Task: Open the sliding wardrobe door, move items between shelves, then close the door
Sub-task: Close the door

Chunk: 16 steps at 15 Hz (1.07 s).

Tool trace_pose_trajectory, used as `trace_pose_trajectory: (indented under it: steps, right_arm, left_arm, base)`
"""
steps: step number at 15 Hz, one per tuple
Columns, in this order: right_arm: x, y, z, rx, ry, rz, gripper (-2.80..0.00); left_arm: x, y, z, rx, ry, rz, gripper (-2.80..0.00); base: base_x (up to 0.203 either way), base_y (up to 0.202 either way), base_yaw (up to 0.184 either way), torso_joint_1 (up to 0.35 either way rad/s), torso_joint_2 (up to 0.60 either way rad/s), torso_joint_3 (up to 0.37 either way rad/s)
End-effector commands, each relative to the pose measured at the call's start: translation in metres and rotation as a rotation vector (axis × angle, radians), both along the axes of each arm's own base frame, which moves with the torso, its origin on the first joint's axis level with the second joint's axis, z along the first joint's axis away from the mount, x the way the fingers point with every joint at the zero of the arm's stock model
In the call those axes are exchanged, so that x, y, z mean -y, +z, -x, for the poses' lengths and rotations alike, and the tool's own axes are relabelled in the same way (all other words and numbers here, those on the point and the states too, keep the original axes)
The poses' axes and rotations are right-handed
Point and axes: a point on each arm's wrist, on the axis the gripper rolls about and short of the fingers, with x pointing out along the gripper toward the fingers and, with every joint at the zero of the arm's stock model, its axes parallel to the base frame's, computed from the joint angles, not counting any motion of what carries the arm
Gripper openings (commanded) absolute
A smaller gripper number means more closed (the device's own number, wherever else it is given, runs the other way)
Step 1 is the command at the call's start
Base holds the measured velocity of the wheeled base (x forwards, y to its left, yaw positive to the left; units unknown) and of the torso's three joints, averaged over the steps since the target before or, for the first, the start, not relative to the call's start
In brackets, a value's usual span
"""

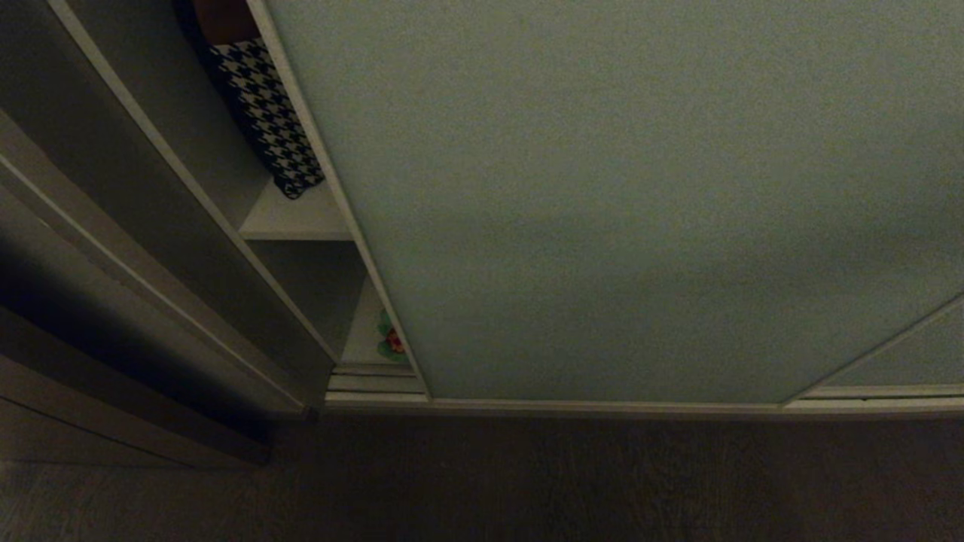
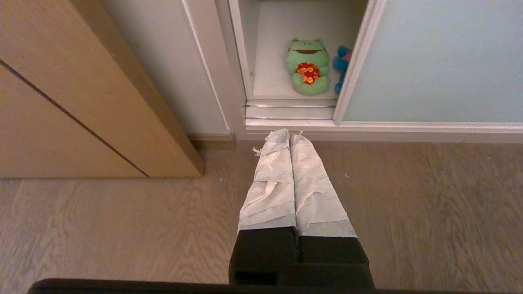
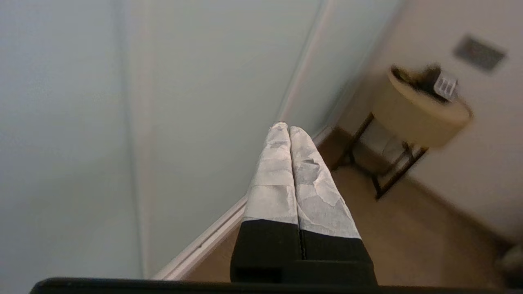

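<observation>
Left wrist view: our left gripper [image 2: 289,132] has its taped fingers [image 2: 273,179] pressed flat together with nothing between them, pointing down toward the wooden floor [image 2: 122,228] just short of the wardrobe's bottom rails [image 2: 290,109]. Our right gripper [image 3: 284,127] is likewise closed tight and empty, held in the air near the door panel, with a round side table [image 3: 416,114] off in the corner beyond it. The sliding wardrobe door [image 1: 617,196] covers most of the opening; only a narrow gap shows at its left edge. Through that gap the green frog [image 2: 308,66] sits on the lower shelf [image 2: 269,53], with the blue toy [image 2: 341,61] just right of it and half hidden behind the door edge. Higher up, the houndstooth cushion [image 1: 267,113] rests on the upper shelf [image 1: 297,218]. We judge that either the door is barely opened and both toys remain to be moved, or the closing is nearly done; we cannot tell which.
</observation>
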Motion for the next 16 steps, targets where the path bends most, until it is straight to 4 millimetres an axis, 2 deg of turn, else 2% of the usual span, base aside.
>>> trace_pose_trajectory:
  steps: [1,3,6,8,11,14,16]
  right_arm:
    - [0.034,-0.003,-0.013,-0.004,-0.001,-0.076,-2.8]
    - [0.06,0.004,-0.027,0.029,0.108,-0.127,-2.8]
    - [0.089,0.024,-0.044,0.12,0.322,-0.178,-2.8]
    - [0.107,0.03,-0.056,0.156,0.447,-0.232,-2.8]
    - [0.116,0.029,-0.066,0.161,0.628,-0.312,-2.8]
    - [0.124,0.034,-0.072,0.214,0.692,-0.373,-2.8]
    - [0.122,0.035,-0.081,0.243,0.739,-0.422,-2.8]
  left_arm:
    - [0.0,0.0,0.0,-0.001,0.001,0.0,-2.8]
    - [0.0,0.0,0.0,-0.001,0.0,0.0,-2.8]
    - [0.0,0.0,0.0,-0.001,0.0,0.0,-2.8]
    - [0.0,0.0,0.0,-0.001,0.001,0.0,-2.8]
    - [0.0,0.0,0.0,-0.001,0.001,0.0,-2.8]
    - [0.0,0.0,0.0,-0.001,0.001,0.0,-2.8]
    - [0.0,0.0,0.0,-0.001,0.001,0.0,-2.8]
  base:
    - [0.0,0.0,0.0,0.0,0.0,0.0]
    - [0.0,0.0,0.0,0.0,0.0,0.0]
    - [0.0,0.0,0.0,0.0,0.0,0.0]
    - [0.0,0.0,0.0,0.0,0.0,0.0]
    - [0.0,0.0,0.0,0.0,0.0,0.0]
    - [0.0,0.0,0.0,0.0,0.0,0.0]
    - [0.0,0.0,0.0,0.0,0.0,0.0]
